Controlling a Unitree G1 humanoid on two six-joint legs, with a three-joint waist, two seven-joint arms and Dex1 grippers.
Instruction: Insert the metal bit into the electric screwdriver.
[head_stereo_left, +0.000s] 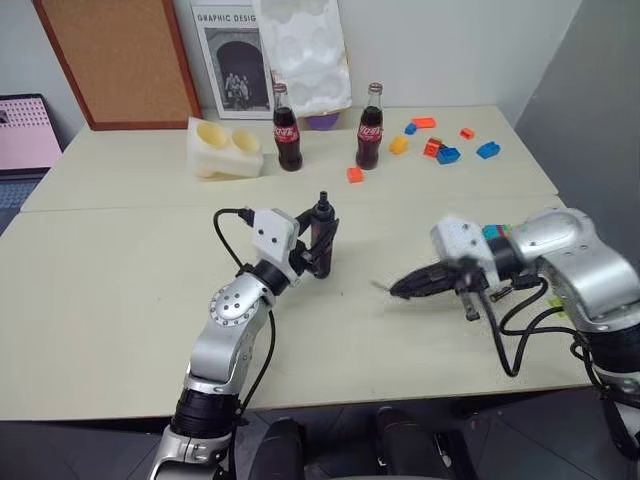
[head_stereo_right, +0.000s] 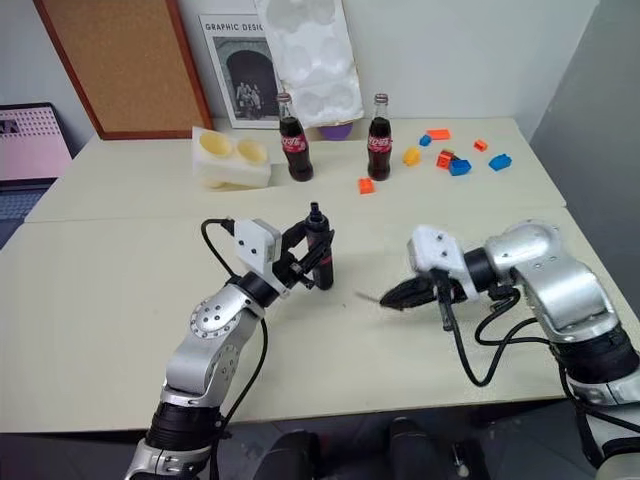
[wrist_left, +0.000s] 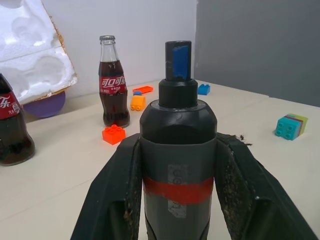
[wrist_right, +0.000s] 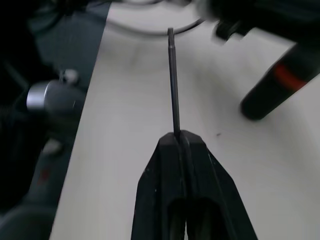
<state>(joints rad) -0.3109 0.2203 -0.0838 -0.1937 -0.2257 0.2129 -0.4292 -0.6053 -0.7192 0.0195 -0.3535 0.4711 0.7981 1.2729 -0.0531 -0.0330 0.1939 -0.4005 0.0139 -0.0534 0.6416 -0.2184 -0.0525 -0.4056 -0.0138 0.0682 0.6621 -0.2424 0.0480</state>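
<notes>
— Black electric screwdriver (wrist_left: 177, 150) stands upright above the surface (head_stereo_left: 120, 290), clamped between the fingers of the left tool (head_stereo_left: 318, 243), blue tip up.

— And the metal bit (wrist_right: 173, 80)?

— Pinched at one end in the closed right tool (head_stereo_left: 402, 288), sticking out towards the screwdriver but well apart from it.

— Risk?

— I'd say misalignment. The rod is needle-slim and held only by its end, so a small tilt could make it miss the tip's socket, skid off, or slip in the grip.
</notes>
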